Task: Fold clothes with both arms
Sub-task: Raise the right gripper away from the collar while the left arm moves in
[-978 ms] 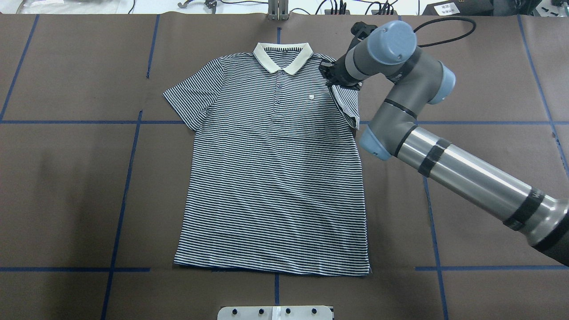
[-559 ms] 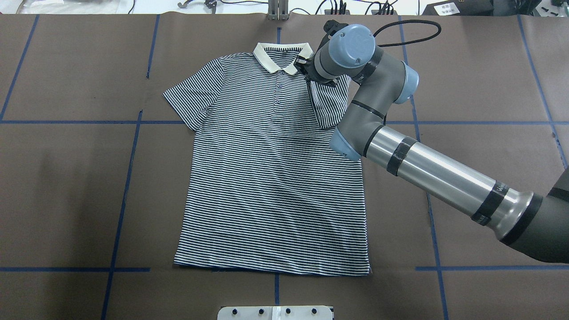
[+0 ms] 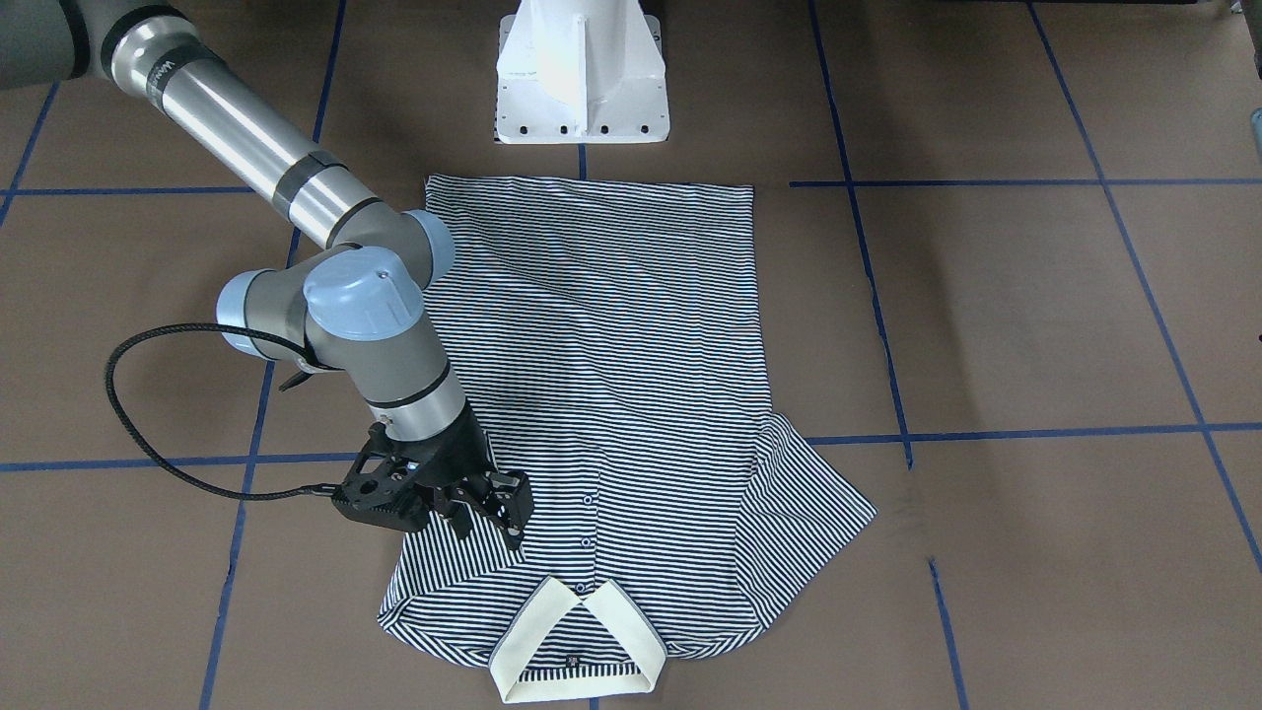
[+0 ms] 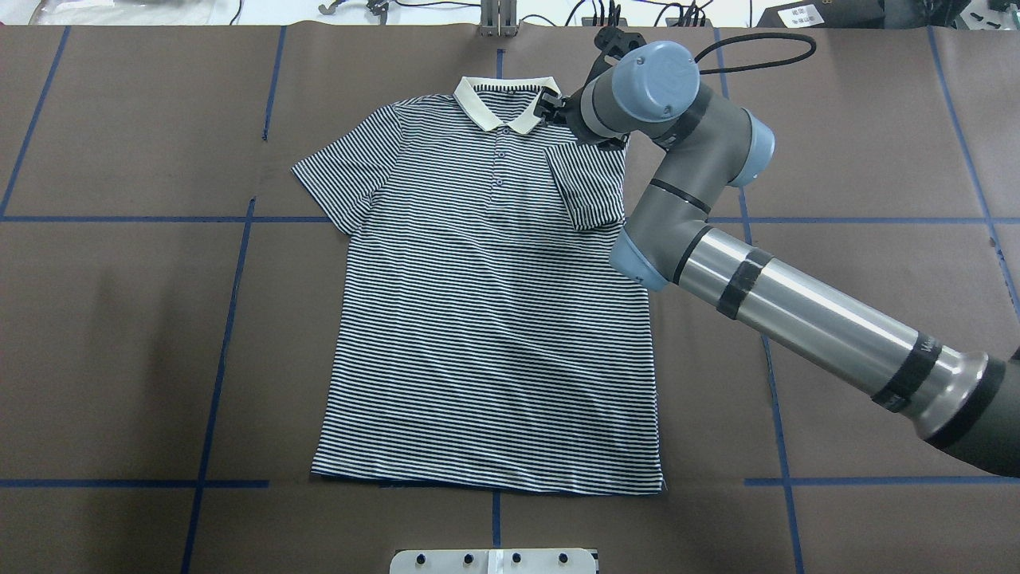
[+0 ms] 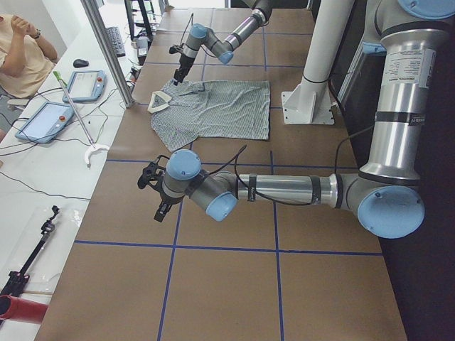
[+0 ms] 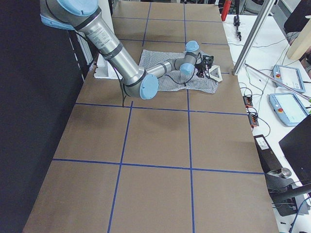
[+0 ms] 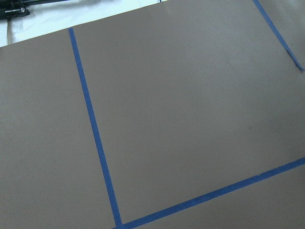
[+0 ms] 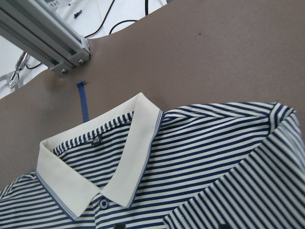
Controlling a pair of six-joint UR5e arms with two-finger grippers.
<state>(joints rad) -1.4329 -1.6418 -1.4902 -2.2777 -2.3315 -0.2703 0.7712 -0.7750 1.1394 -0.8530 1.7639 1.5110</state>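
Note:
The striped polo shirt (image 4: pixel 486 319) lies flat and face up on the brown table, its cream collar (image 4: pixel 504 100) at the far edge. One sleeve (image 4: pixel 588 185) is folded inward onto the chest; the other sleeve (image 4: pixel 339 171) is spread out flat. My right gripper (image 3: pixel 488 523) hovers open just above the shoulder beside the collar, with nothing between its fingers. The right wrist view shows the collar (image 8: pixel 119 157) and the folded sleeve's edge (image 8: pixel 248 191). My left gripper (image 5: pixel 161 210) hangs over bare table well away from the shirt (image 5: pixel 213 114); it is open.
The white pedestal base (image 3: pixel 582 69) stands at the shirt's hem side. An aluminium post (image 4: pixel 498 20) rises at the table's far edge behind the collar. Blue tape lines (image 7: pixel 95 138) cross the brown cover. A person (image 5: pixel 21 50) sits by a side bench with tablets (image 5: pixel 43 121).
The right gripper carried the sleeve inward over the chest, then let it go. The sleeve now lies flat on the shirt, and the wrist has drawn back slightly towards the collar side.

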